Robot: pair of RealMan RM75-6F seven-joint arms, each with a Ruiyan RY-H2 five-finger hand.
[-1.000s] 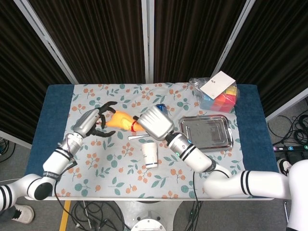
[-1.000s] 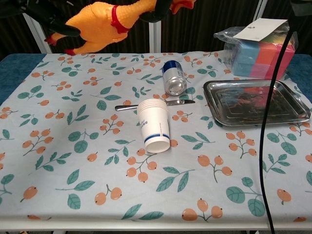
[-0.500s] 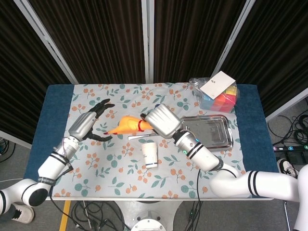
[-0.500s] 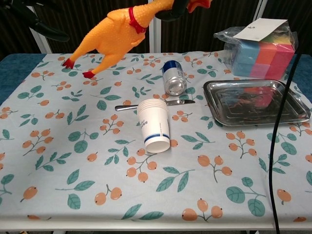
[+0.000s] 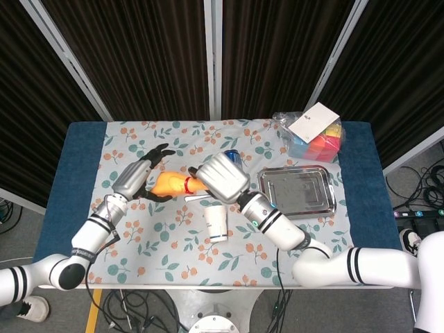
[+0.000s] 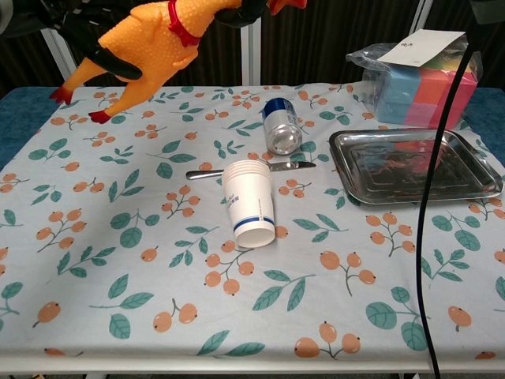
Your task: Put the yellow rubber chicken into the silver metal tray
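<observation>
The yellow rubber chicken (image 5: 168,184) with a red collar hangs in the air over the left part of the table, head up to the right, in the chest view as chicken (image 6: 150,38). My right hand (image 5: 223,177) grips it at the neck and head. My left hand (image 5: 137,178) has its fingers spread around the chicken's rear end; in the chest view a dark finger (image 6: 113,61) lies across the body above the legs. The silver metal tray (image 5: 298,191) lies bare at the right, also seen as tray (image 6: 410,167).
A stack of white paper cups (image 6: 248,203) lies on its side mid-table, with a knife (image 6: 237,170) and a tipped blue can (image 6: 282,125) behind it. A bag of coloured blocks (image 6: 422,75) sits at the back right behind the tray.
The chicken swung left and up again after dipping toward the centre. My left hand, which had drawn away, has come back around the chicken's rear. The right hand keeps its hold.
</observation>
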